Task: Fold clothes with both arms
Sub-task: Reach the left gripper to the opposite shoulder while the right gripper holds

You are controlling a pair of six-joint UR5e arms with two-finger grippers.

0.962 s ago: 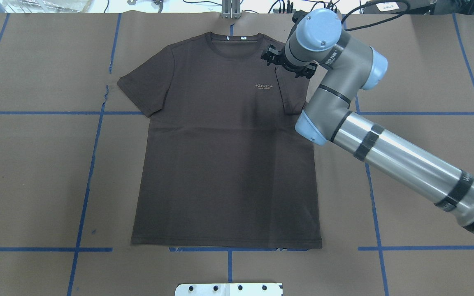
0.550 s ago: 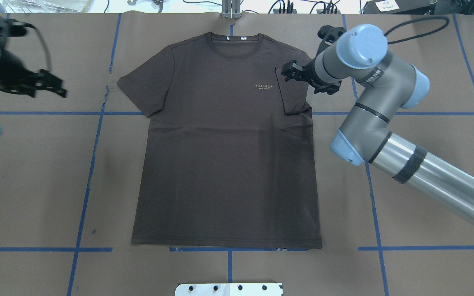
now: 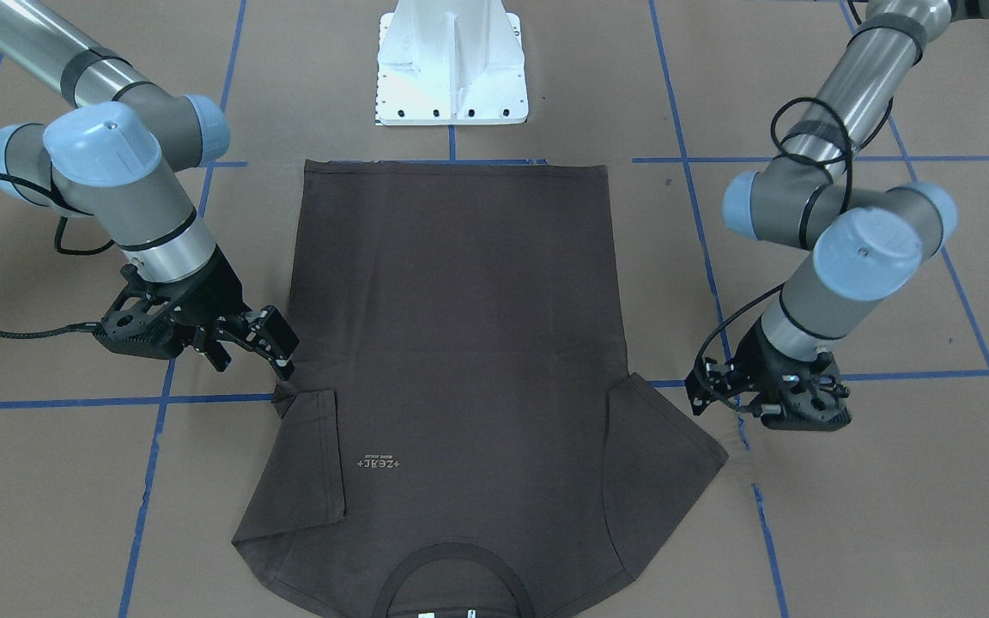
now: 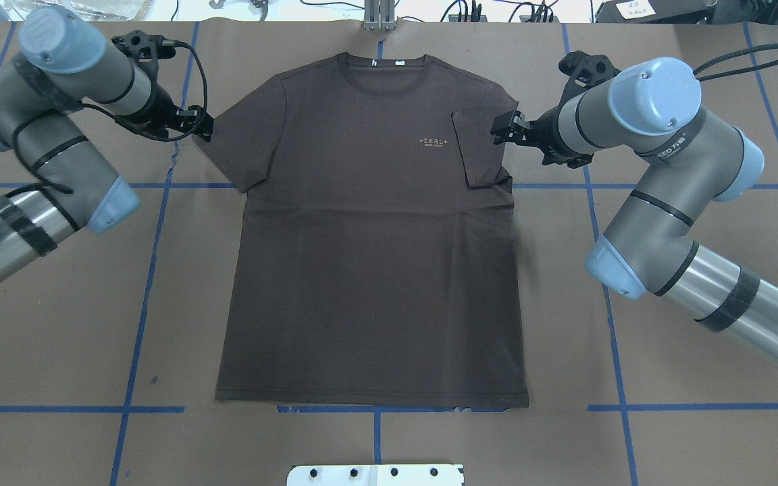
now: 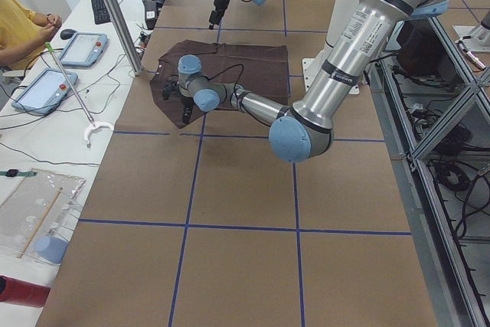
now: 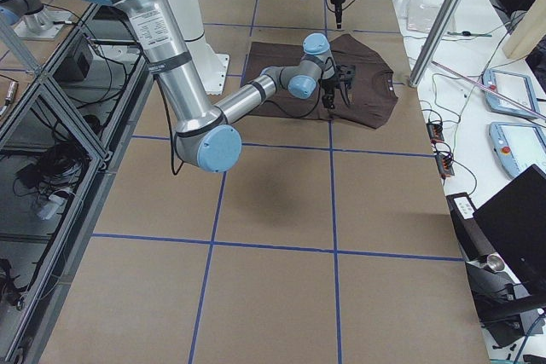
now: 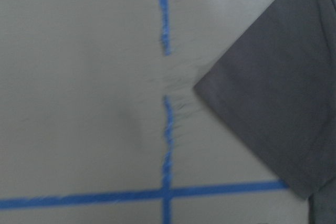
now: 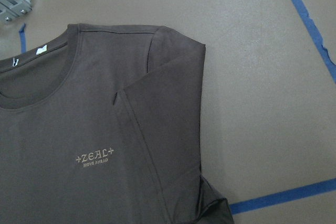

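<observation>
Brown kraft paper (image 4: 58,304) covers the whole bench, gridded with blue tape lines (image 4: 140,324). Clock directions are per the overhead view, robot at 6.

Dark brown-grey short-sleeved t-shirt (image 4: 369,270) lies flat, front up, mid-bench. Ribbed collar (image 3: 452,554) is at 12, the hem at 6, just beside a tape line. Pale chest logo (image 4: 433,141) is readable. Sleeve at 3 o'clock (image 4: 480,152) is folded inward over the chest. Sleeve at 9 o'clock (image 4: 237,145) lies spread flat.

Right arm's black two-finger claw (image 4: 502,129) is at the shirt's 2 o'clock, just beside the shoulder edge. Fingers are spread and pinch nothing; can't tell if they touch the cloth. Left arm's black two-finger claw (image 4: 201,126) is at 10 o'clock, just beside the flat sleeve's outer edge. Its fingers look spread, nothing held.

Left wrist view shows a frayed tape stretch (image 7: 167,124) and scuffed paper next to the sleeve corner.

White bolted base pedestal (image 3: 452,60) stands at 6 o'clock, near the hem.

Room:
- White side desk (image 5: 46,135) beyond the bench at 12 carries blue-edged handheld pendants (image 5: 80,47), a black keyboard (image 5: 99,7) and loose cables.
- Person in a yellow sleeve (image 5: 15,28) is at that desk.
- Upright aluminium post (image 6: 448,19) stands at the bench's 12 o'clock edge.
- Open aluminium frame bays (image 6: 51,108) with cable bundles sit behind the robot at 6.
</observation>
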